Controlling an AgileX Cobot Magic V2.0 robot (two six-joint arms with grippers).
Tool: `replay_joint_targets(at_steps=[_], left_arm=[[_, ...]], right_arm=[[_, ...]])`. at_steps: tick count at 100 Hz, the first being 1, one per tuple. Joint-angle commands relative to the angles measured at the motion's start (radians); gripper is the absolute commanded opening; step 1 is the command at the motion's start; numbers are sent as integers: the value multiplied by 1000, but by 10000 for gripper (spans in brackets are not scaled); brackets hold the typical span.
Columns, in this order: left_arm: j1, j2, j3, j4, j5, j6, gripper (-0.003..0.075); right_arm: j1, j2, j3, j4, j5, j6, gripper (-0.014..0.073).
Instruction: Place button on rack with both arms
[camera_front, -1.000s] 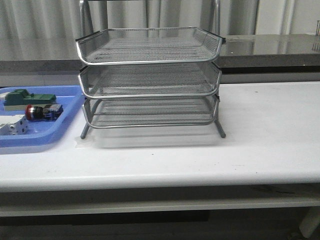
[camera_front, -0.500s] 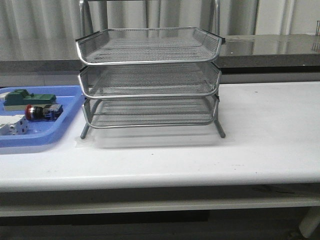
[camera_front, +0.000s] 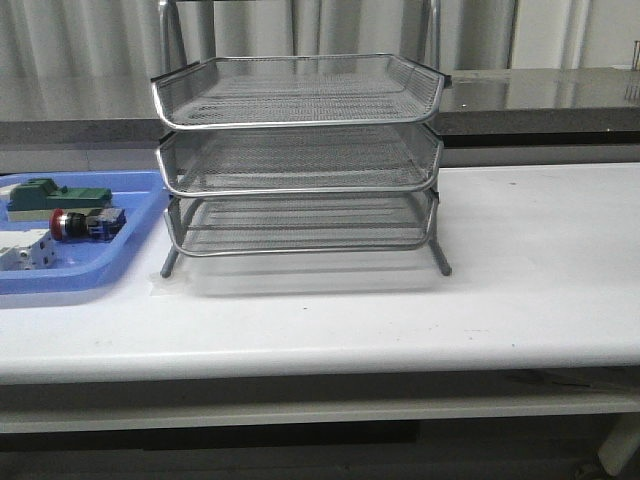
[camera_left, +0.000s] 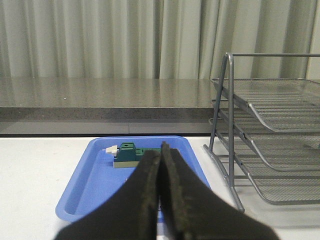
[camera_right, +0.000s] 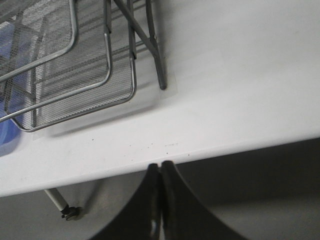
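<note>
The button, red head with black and blue body, lies on its side in the blue tray at the left of the table. The three-tier wire-mesh rack stands mid-table with its trays bare; it also shows in the left wrist view and the right wrist view. My left gripper is shut and empty, short of the blue tray, and hides the button there. My right gripper is shut and empty, off the table's front edge. Neither arm shows in the front view.
A green block and a white block lie in the blue tray beside the button; the green block also shows in the left wrist view. A grey counter runs behind the white table.
</note>
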Motion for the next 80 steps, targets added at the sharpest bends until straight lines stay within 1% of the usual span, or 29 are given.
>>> replay_joint_targets(at_steps=[1, 7, 9, 14, 19, 24, 29, 35, 46, 54, 62, 80], left_arm=[[3, -35, 46, -7, -78, -9, -20], [3, -35, 46, -7, -78, -9, -20], [3, -35, 46, -7, -78, -9, -20], [3, -35, 46, -7, -78, -9, -20], [3, -35, 46, -7, -78, -9, -20], [3, -35, 46, -7, -78, -9, -20], [3, -35, 46, -7, -78, -9, -20], [3, -35, 46, -7, -78, -9, -20], [3, -35, 46, -7, -78, -9, -20], [3, -35, 46, -7, -78, -9, -20], [3, -35, 46, -7, -78, -9, -20], [3, -35, 46, -7, -78, -9, -20]], right_arm=[[7, 35, -36, 78, -76, -37, -35], [24, 65, -36, 118, -86, -69, 16], [29, 75, -36, 138, -89, -81, 45], [49, 98, -36, 188, -91, -113, 132], [70, 121, -36, 246, -102, -147, 248], [92, 145, -36, 295, -123, -175, 342], [114, 171, -36, 340, -158, -208, 399], [140, 203, -36, 391, -214, -242, 405], [171, 261, -37, 490, -300, -303, 364], [177, 313, -50, 545, -319, -338, 335], [177, 365, -73, 568, -318, -367, 326], [177, 485, -170, 571, -307, -370, 326]])
